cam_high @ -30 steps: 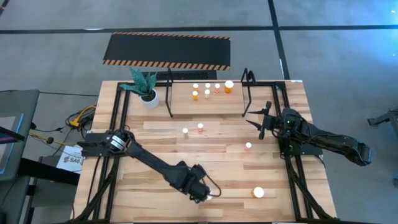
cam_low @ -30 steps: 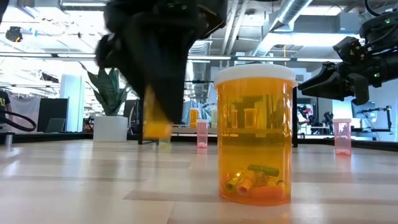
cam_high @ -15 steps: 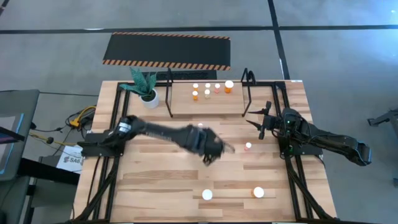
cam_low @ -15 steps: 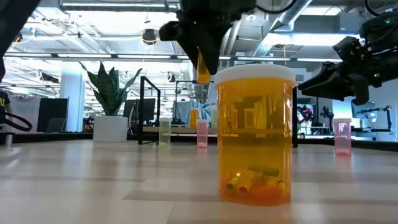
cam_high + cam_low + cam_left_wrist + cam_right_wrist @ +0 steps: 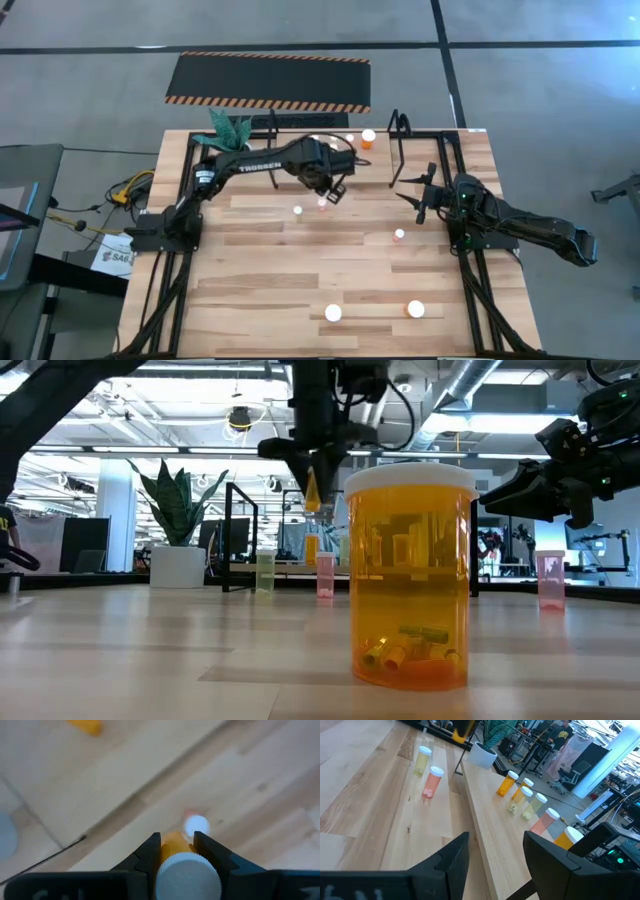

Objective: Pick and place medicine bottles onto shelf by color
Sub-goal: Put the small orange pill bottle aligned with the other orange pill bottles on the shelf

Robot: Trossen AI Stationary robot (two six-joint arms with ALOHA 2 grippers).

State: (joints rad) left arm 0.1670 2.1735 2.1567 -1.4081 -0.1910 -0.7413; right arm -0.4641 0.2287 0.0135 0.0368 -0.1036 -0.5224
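My left gripper (image 5: pixel 330 186) hangs over the table just in front of the shelf (image 5: pixel 273 150), a black tube frame at the far edge, and is shut on a small orange bottle (image 5: pixel 173 845) with a white cap (image 5: pixel 189 873). It also shows in the low view (image 5: pixel 313 488). Small bottles stand on the shelf (image 5: pixel 368 136) and upright on the table (image 5: pixel 322 203), (image 5: pixel 399 234), (image 5: pixel 333 312). A larger orange bottle (image 5: pixel 410 575) stands near the front edge. My right gripper (image 5: pixel 495 855) is open and empty at the right (image 5: pixel 415 195). My left gripper pinches the orange bottle's body (image 5: pixel 170 844) between its two fingers, just below the white cap. The fingers point down and lie along the bottle, cap toward the wrist. The bottle hangs lifted clear of the table, its lower end showing below the fingertips (image 5: pixel 312 498).
A white plant pot (image 5: pixel 240 158) with a green plant stands at the shelf's left end. A black hazard-striped mat (image 5: pixel 268 80) lies on the floor beyond the table. Black frame rails (image 5: pixel 470 270) run along the table's left and right sides.
My left gripper has swept from the table's near edge toward the far edge, up to the shelf, carrying the orange bottle clear of the table. A white-capped bottle it had covered near the front edge now shows standing there.
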